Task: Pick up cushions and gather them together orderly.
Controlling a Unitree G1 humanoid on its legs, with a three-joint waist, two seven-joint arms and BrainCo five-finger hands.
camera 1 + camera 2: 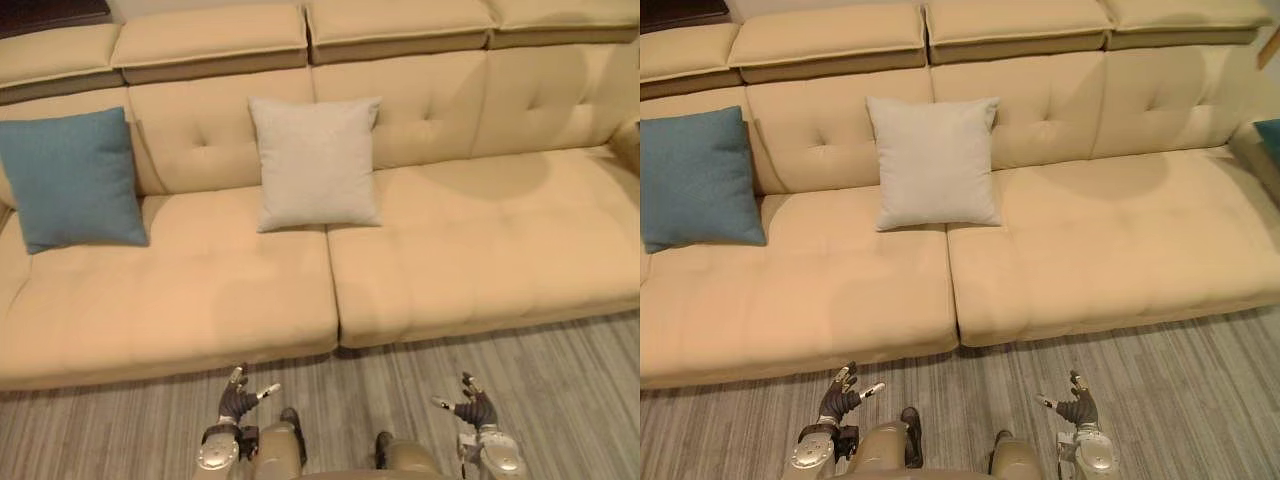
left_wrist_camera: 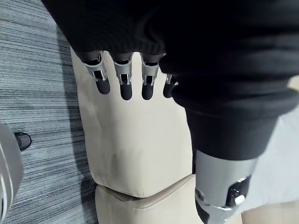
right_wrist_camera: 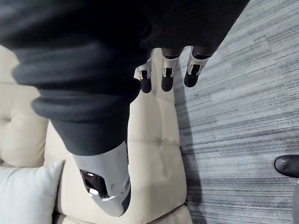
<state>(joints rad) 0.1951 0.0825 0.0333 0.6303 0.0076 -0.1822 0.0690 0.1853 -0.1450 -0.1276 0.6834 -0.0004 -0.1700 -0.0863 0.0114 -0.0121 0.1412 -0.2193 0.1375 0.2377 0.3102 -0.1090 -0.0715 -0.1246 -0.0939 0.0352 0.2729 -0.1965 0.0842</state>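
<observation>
You have two cushions in plain sight, both on the beige sofa [image 1: 450, 250]. The blue cushion [image 1: 72, 180] stands at the sofa's left end, leaning against the backrest near the arm. The pale cushion [image 1: 315, 165] stands upright against the backrest near the middle, its lower edge across the seam where the two seat pads meet. The two cushions are well apart, with a stretch of bare backrest between them.

At the far right end of the sofa, the right eye view shows a small teal patch [image 1: 1270, 140]. You cannot tell from here what it is.

Both of your hands hang low over the striped grey floor [image 1: 560, 380] in front of the sofa. The left hand [image 1: 238, 402] is below the left seat pad and the right hand [image 1: 477, 408] is below the right one. Each is released, with fingers straight and loose, grasping nothing. The full depth of the seat lies between your hands and the cushions, its front edge closest to you.
</observation>
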